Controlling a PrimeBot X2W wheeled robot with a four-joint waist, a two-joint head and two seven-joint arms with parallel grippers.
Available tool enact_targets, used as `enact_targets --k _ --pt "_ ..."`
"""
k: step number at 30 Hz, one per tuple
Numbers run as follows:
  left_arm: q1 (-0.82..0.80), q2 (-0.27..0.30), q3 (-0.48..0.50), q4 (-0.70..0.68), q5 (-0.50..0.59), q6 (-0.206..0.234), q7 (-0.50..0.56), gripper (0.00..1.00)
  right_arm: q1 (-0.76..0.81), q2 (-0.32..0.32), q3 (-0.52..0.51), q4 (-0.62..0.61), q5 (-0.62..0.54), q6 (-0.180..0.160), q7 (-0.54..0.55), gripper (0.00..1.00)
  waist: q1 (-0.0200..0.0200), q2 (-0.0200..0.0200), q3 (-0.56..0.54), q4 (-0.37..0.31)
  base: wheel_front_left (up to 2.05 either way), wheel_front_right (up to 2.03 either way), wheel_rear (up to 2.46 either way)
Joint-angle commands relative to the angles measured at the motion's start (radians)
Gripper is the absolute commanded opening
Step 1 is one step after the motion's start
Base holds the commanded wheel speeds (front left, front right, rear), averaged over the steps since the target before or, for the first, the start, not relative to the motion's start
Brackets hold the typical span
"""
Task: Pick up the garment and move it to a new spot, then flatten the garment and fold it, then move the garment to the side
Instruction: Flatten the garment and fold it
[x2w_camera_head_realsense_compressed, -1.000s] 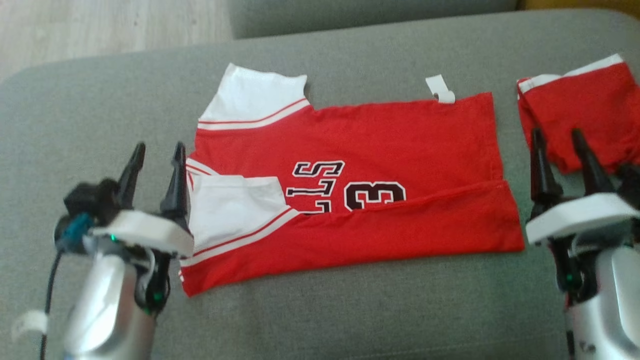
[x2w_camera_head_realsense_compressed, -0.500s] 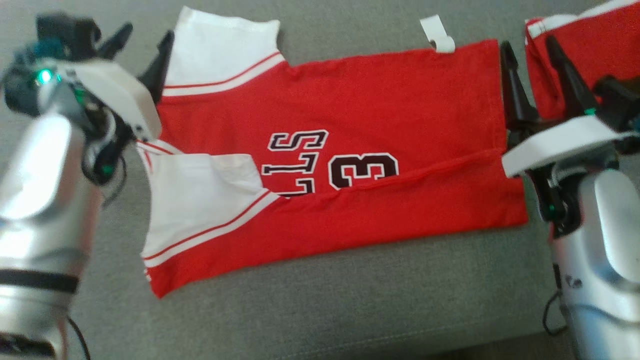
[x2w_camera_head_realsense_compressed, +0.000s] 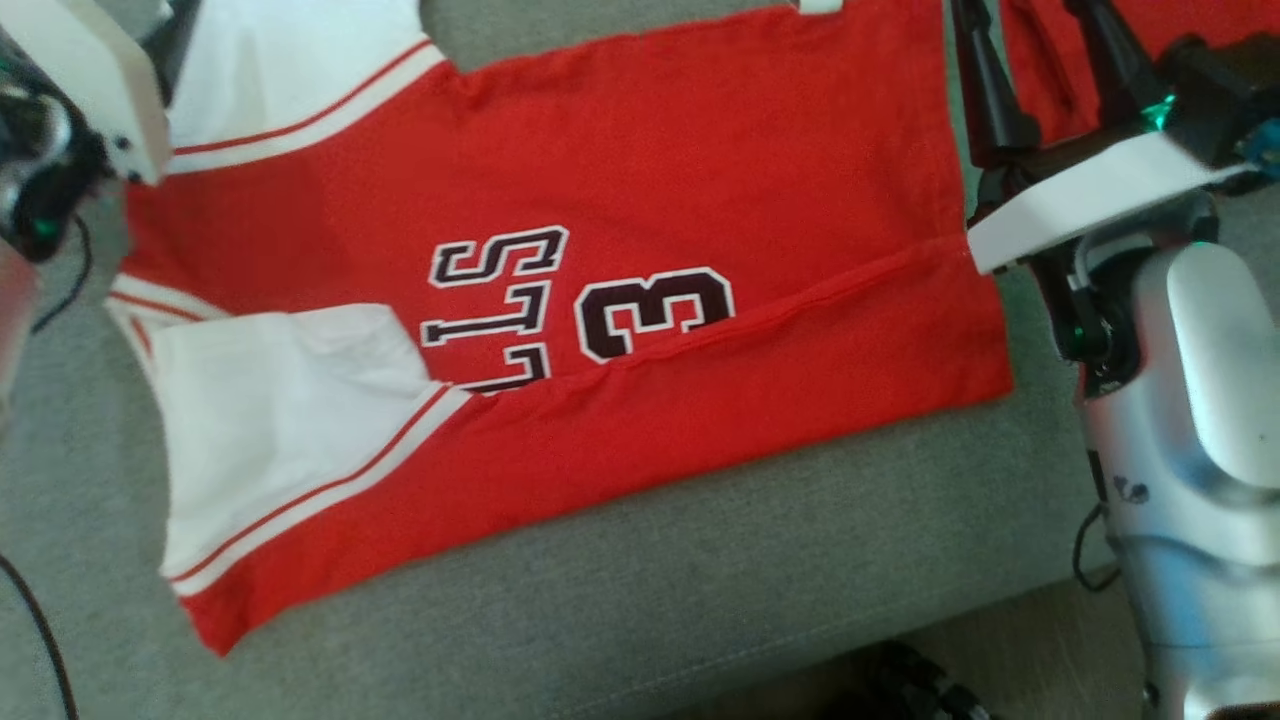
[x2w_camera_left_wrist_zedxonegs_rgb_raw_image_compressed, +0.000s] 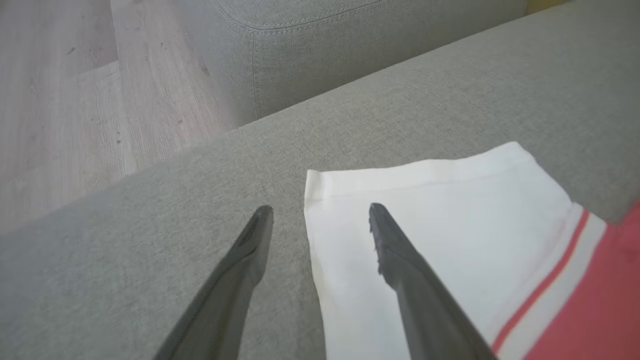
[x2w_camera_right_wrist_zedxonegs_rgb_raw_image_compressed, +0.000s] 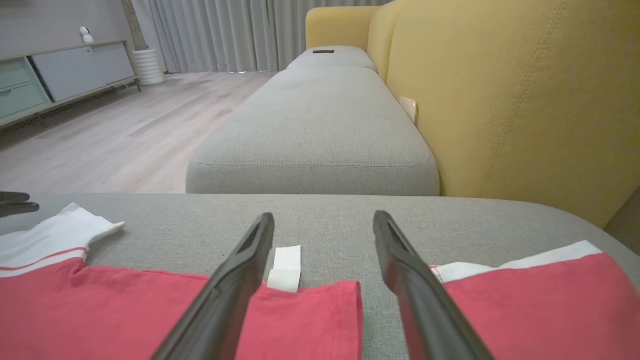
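The garment (x2w_camera_head_realsense_compressed: 640, 150) is a red jersey with white sleeves and black lettering, lying flat on the grey cushion (x2w_camera_head_realsense_compressed: 700, 560) with its near edge folded up over the print. My left gripper (x2w_camera_left_wrist_zedxonegs_rgb_raw_image_compressed: 320, 210) is open at the far white sleeve (x2w_camera_left_wrist_zedxonegs_rgb_raw_image_compressed: 440, 220): one finger is over the sleeve's edge, the other over bare cushion. The left arm's white wrist cover (x2w_camera_head_realsense_compressed: 90, 90) sits at the top left. My right gripper (x2w_camera_head_realsense_compressed: 1045, 60) is open at the garment's far right corner (x2w_camera_right_wrist_zedxonegs_rgb_raw_image_compressed: 345, 300), beside the white tag (x2w_camera_right_wrist_zedxonegs_rgb_raw_image_compressed: 286, 267), with nothing between its fingers.
A second red piece with a white band (x2w_camera_right_wrist_zedxonegs_rgb_raw_image_compressed: 540, 305) lies just right of the right gripper. The cushion's front edge and the floor (x2w_camera_head_realsense_compressed: 1040, 650) are at the bottom. Behind stand another grey cushion (x2w_camera_right_wrist_zedxonegs_rgb_raw_image_compressed: 315, 125), a yellow backrest (x2w_camera_right_wrist_zedxonegs_rgb_raw_image_compressed: 525, 100) and wooden floor (x2w_camera_left_wrist_zedxonegs_rgb_raw_image_compressed: 60, 100).
The head camera has tipped down and closer. Both arms have reached forward from the garment's near side to its far corners. Both grippers stayed open.
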Motion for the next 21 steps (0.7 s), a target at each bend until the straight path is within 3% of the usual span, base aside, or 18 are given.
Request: enact_targets --k 1,11,17,18,19,21 --pt "-0.069 0.056 0.027 -0.011 -0.014 0.001 -0.015 1.00 -0.030 -0.007 0.019 -0.031 0.003 -0.001 -0.007 1.00 -0.0003 0.0000 0.024 -0.027 0.00 0.00 0.00" --pt "-0.174 0.086 -0.101 0.105 -0.057 0.000 -0.017 1.00 -0.082 -0.017 0.018 -0.033 0.010 -0.001 -0.016 1.00 -0.0003 0.0000 0.070 -0.071 0.00 0.00 0.00" --pt "-0.190 0.076 -0.152 0.151 -0.104 0.000 0.016 1.00 -0.086 -0.026 0.013 -0.033 0.004 -0.001 -0.013 1.00 -0.0003 0.0000 0.074 -0.070 0.00 0.00 0.00" --pt "-0.189 0.073 -0.160 0.152 -0.120 0.000 0.029 0.80 -0.086 -0.028 0.011 -0.033 0.004 -0.001 -0.012 1.00 -0.0003 0.0000 0.074 -0.069 0.00 0.00 0.00" --pt "-0.189 0.070 -0.165 0.152 -0.138 0.000 0.039 0.00 -0.087 -0.029 0.009 -0.034 0.003 -0.001 -0.010 1.00 -0.0003 0.0000 0.074 -0.067 0.00 0.00 0.00" --pt "-0.195 0.068 -0.178 0.145 -0.163 0.000 0.043 0.00 -0.089 -0.034 0.001 -0.036 0.001 -0.001 -0.007 1.00 -0.0003 0.0000 0.074 -0.058 0.00 0.00 0.00"
